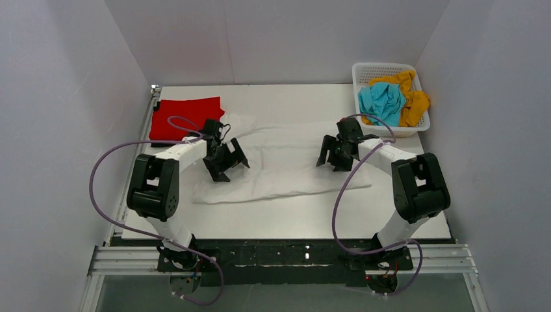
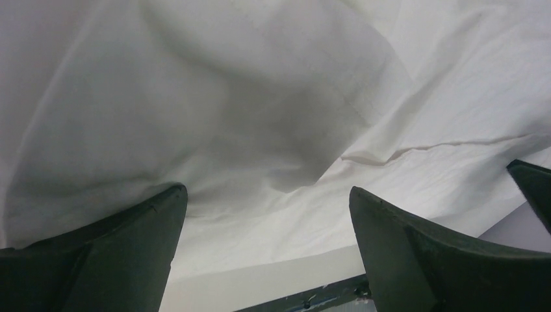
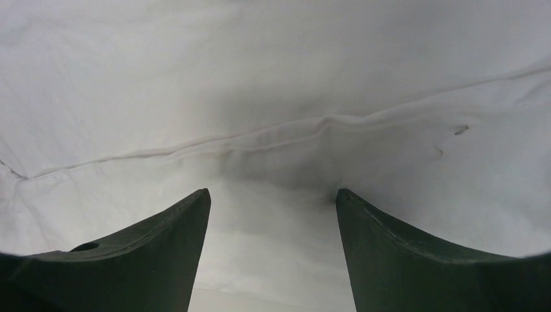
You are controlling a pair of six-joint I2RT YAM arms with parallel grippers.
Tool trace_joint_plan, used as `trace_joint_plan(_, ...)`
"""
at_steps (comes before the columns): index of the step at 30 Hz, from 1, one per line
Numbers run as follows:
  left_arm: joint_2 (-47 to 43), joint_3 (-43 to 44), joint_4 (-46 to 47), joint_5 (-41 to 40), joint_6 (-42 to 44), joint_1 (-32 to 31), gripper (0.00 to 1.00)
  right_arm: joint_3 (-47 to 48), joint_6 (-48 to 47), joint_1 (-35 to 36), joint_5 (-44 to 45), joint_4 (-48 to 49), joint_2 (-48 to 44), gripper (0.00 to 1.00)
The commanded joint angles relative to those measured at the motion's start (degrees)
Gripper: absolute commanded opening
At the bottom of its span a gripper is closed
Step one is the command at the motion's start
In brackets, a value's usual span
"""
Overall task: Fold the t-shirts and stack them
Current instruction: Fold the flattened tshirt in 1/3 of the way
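One down so far: red shirt [image 1: 186,117] folded at upper left, white shirt [image 1: 286,166] spread mid-frame under my wide-open, empty left gripper [image 1: 229,162] and right gripper [image 1: 331,156], while teal shirt [image 1: 382,101] and mustard shirt [image 1: 416,104] sit crumpled in the basket [image 1: 364,67] upper right.

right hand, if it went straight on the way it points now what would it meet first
The white t-shirt, most likely. The right hand is open and aimed squarely at its fabric, with nothing in between. How far off the cloth lies cannot be judged.
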Motion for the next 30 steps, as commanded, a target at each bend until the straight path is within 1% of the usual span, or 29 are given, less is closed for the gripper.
trace_joint_plan(1,-5.3,-10.2,-14.9,-2.8,-2.0,-4.2,0.98,-8.5,0.8,0.5,-6.2,-7.0,-3.2,0.79)
trace_joint_plan(3,-8.4,-12.5,-17.2,-5.5,-2.8,-5.9,0.98,-11.2,1.5,0.5,-8.8,-8.1,-5.4,0.79)
trace_joint_plan(5,-11.2,-14.9,-18.3,-6.3,-4.4,-6.7,0.98,-14.0,3.3,0.5,-10.3,-9.1,-7.4,0.79)
trace_joint_plan(6,-15.1,-18.1,-18.4,-7.5,-5.8,-7.3,0.98,-18.1,6.3,0.9,-11.6,-9.6,-10.5,0.79)
trace_joint_plan(8,-16.3,-19.0,-18.8,-9.2,-5.3,-7.4,0.98,-20.4,8.3,1.3,-11.5,-10.3,-13.1,0.79)
trace_joint_plan(11,-16.1,-17.4,-20.5,-11.0,-3.5,-7.4,0.98,-22.7,11.3,1.8,-9.9,-12.6,-17.4,0.79)
trace_joint_plan(14,-15.3,-15.7,-20.7,-10.3,-2.5,-7.4,0.98,-22.3,13.8,2.0,-8.1,-15.6,-21.2,0.79)
trace_joint_plan(16,-15.1,-14.7,-20.1,-9.2,-1.9,-7.4,0.98,-21.4,14.6,2.1,-6.6,-18.6,-22.4,0.79)
trace_joint_plan(19,-15.3,-13.7,-19.7,-8.9,-1.7,-7.4,0.98,-21.5,15.6,2.1,-6.2,-20.5,-24.0,0.8)
trace_joint_plan(23,-14.6,-12.7,-19.4,-8.5,-1.5,-7.4,0.98,-22.0,16.8,2.1,-5.7,-20.8,-25.3,0.8)
trace_joint_plan(25,-14.3,-12.1,-20.7,-8.3,-1.6,-7.4,0.98,-22.2,17.1,2.2,-5.8,-21.0,-25.5,0.8)
trace_joint_plan(30,-16.8,-14.3,-22.8,-8.3,-2.3,-7.4,0.98,-23.2,17.4,2.2,-5.8,-21.0,-27.8,0.8)
